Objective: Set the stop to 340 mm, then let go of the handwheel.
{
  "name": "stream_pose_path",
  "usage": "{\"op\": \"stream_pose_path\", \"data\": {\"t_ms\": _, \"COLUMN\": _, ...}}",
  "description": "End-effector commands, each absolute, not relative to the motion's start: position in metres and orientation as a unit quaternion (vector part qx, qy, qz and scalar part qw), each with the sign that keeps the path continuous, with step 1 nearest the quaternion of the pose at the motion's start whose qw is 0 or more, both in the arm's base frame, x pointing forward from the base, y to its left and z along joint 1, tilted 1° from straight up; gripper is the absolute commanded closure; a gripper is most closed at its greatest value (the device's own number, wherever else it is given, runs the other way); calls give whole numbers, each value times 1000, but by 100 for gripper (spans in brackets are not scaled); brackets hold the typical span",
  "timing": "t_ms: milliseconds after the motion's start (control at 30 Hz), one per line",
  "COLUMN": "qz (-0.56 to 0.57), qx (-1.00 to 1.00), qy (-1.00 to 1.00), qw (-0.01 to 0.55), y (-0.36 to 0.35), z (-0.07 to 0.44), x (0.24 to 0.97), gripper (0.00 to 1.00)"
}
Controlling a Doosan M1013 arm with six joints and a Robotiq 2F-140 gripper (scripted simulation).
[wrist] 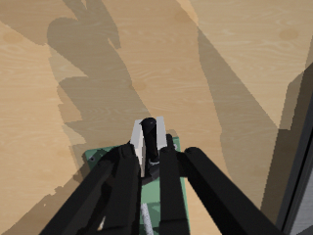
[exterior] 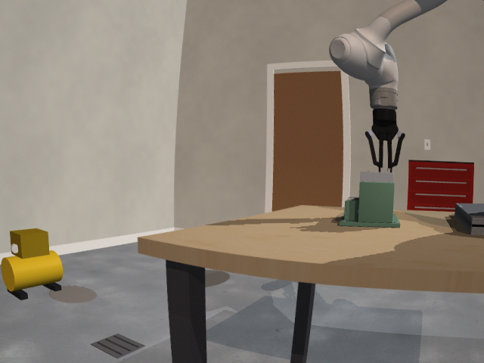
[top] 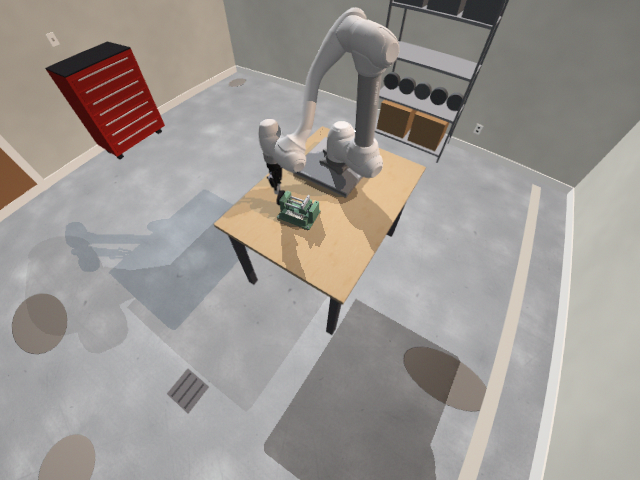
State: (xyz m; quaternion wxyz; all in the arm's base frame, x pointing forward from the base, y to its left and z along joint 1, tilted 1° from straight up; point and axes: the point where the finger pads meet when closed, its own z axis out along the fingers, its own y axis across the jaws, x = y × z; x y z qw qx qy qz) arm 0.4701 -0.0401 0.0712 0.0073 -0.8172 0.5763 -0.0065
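At the end of the green machine (top: 313, 212) (exterior: 376, 202) (wrist: 152, 191) on the worktop (top: 356, 248) (exterior: 249, 242) (wrist: 161, 59), the hand (top: 279, 192) (exterior: 385, 170) (wrist: 151, 128) grips the handwheel's black knob (wrist: 150, 128); cranking off its circle could make it slip.

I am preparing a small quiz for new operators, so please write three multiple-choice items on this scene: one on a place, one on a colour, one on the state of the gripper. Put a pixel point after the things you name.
1. Where does the green device (top: 314, 211) (exterior: 376, 202) stand?
A) on the floor
B) on the table (top: 330, 248) (exterior: 273, 242)
C) on the shelf rack

2. What colour is the drawer cabinet (top: 111, 103) (exterior: 440, 187)?
A) red
B) blue
C) white

3. How is the gripper (top: 279, 193) (exterior: 385, 170) (wrist: 151, 128)?
A) wide open
B) pointing at the ceiling
C) closed on a black handle (wrist: 149, 128)

1 B: its base rests on the wood.
2 A: its drawer fronts are red.
3 C: the handle stands between the fingers.
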Motion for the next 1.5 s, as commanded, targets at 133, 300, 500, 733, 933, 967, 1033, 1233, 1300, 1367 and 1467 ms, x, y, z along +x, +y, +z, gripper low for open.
{"op": "stream_pose_path", "data": {"t_ms": 133, "qz": -4, "qx": -816, "qy": 578, "qw": 9, "y": -40, "z": 57, "x": 467, "gripper": 96}}
{"op": "stream_pose_path", "data": {"t_ms": 300, "qz": -4, "qx": -816, "qy": 578, "qw": 9, "y": -39, "z": 49, "x": 469, "gripper": 96}}
{"op": "stream_pose_path", "data": {"t_ms": 500, "qz": -4, "qx": -816, "qy": 578, "qw": 9, "y": -38, "z": 42, "x": 472, "gripper": 96}}
{"op": "stream_pose_path", "data": {"t_ms": 733, "qz": -4, "qx": -816, "qy": 578, "qw": 9, "y": -37, "z": 37, "x": 475, "gripper": 96}}
{"op": "stream_pose_path", "data": {"t_ms": 933, "qz": -4, "qx": -816, "qy": 578, "qw": 9, "y": -35, "z": 32, "x": 481, "gripper": 96}}
{"op": "stream_pose_path", "data": {"t_ms": 967, "qz": -4, "qx": -816, "qy": 578, "qw": 9, "y": -35, "z": 31, "x": 482, "gripper": 96}}
{"op": "stream_pose_path", "data": {"t_ms": 1033, "qz": -4, "qx": -816, "qy": 578, "qw": 9, "y": -34, "z": 30, "x": 484, "gripper": 96}}
{"op": "stream_pose_path", "data": {"t_ms": 1233, "qz": -4, "qx": -816, "qy": 578, "qw": 9, "y": -32, "z": 28, "x": 489, "gripper": 96}}
{"op": "stream_pose_path", "data": {"t_ms": 1300, "qz": -4, "qx": -816, "qy": 578, "qw": 9, "y": -31, "z": 28, "x": 492, "gripper": 96}}
{"op": "stream_pose_path", "data": {"t_ms": 1367, "qz": -4, "qx": -816, "qy": 578, "qw": 9, "y": -30, "z": 27, "x": 495, "gripper": 96}}
{"op": "stream_pose_path", "data": {"t_ms": 1467, "qz": -4, "qx": -816, "qy": 578, "qw": 9, "y": -28, "z": 27, "x": 500, "gripper": 96}}
